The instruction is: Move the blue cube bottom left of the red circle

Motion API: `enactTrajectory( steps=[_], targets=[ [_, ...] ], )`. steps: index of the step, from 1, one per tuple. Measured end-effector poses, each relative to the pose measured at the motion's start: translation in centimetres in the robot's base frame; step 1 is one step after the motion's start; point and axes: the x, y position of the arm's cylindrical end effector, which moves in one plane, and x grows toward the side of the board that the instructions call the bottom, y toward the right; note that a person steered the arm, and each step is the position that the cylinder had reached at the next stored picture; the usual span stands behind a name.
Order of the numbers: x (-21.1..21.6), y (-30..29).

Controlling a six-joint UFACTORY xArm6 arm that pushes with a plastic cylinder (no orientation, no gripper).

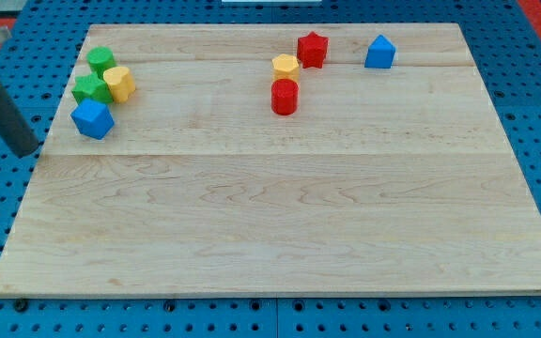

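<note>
Bare wood filled the near half of the counter (280, 235); every block sat toward the view's top. Jaws were none on this arm, only a dark rod, so nothing could be apart or clamped. My tip (26, 150) rested at the counter's left edge, just beside and to the view's left of the blue cube (92, 119), perhaps slightly below it. That cube lay at the bottom of a cluster with two green blocks (93, 75) and a yellow block (118, 83).

The red circle (285, 97) stood well apart to the view's right, at roughly the cube's height, with a second yellow block (286, 66), a red star (313, 49) and another blue block (379, 52) beyond it. Since tip, cube and goal lay nearly in one line, I judged a rightward push suited, angled slightly toward the view's top and stopping short of the circle.
</note>
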Motion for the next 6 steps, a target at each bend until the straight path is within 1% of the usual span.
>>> enactTrajectory(
  steps=[1,2,3,4,5,6],
  targets=[
    [-1.9,3.5],
    [-2.5,3.5],
    [-2.6,11.5],
    [-2.0,14.4],
    [-2.3,6.8],
    [-6.0,8.2]
  ],
)
